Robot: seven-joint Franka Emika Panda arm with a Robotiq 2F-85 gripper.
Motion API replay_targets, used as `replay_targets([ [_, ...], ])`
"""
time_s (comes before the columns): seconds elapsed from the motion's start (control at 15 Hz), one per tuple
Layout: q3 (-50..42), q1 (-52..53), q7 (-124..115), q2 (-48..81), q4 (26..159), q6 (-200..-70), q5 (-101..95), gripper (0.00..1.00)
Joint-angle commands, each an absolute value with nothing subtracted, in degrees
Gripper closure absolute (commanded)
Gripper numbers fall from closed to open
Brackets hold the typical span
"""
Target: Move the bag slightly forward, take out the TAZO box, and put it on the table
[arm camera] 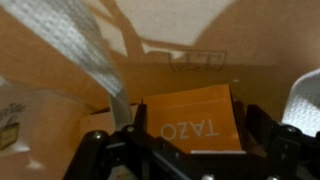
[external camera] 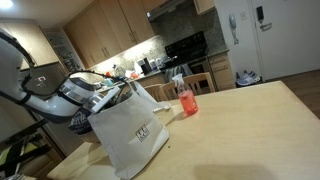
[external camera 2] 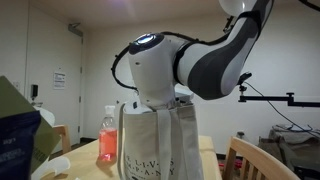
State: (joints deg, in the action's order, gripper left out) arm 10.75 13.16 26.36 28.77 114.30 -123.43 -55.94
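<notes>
The bag is large, white cloth, and stands on the table; it also shows in the other exterior view as the bag. My arm reaches down into its open top, so the gripper is hidden in both exterior views. In the wrist view the gripper is open inside the bag. The orange TAZO box, with white lettering, stands between the two dark fingers. A gap shows between the box and the right finger. I cannot tell whether the left finger touches the box.
A red-pink bottle stands on the table just behind the bag. A blue-and-white snack bag is at one edge. Wooden chairs stand by the table. The bag's white handle strap hangs beside the gripper.
</notes>
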Motion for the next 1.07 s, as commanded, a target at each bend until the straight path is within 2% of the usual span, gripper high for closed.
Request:
replay_targets([
  [0.0,10.7,13.1,28.3,30.7,111.8,-121.5,-56.4,0.00],
  [0.47,10.7,13.3,29.3,31.8,110.3,-120.1,-56.6,0.00],
  [0.53,10.6,13.4,29.1,31.9,110.2,-119.9,-56.7,0.08],
  [0.6,10.7,13.4,29.1,31.9,110.3,-120.1,-56.9,0.26],
  [1.0,10.6,13.8,28.4,31.3,110.4,-118.8,-57.8,0.73],
])
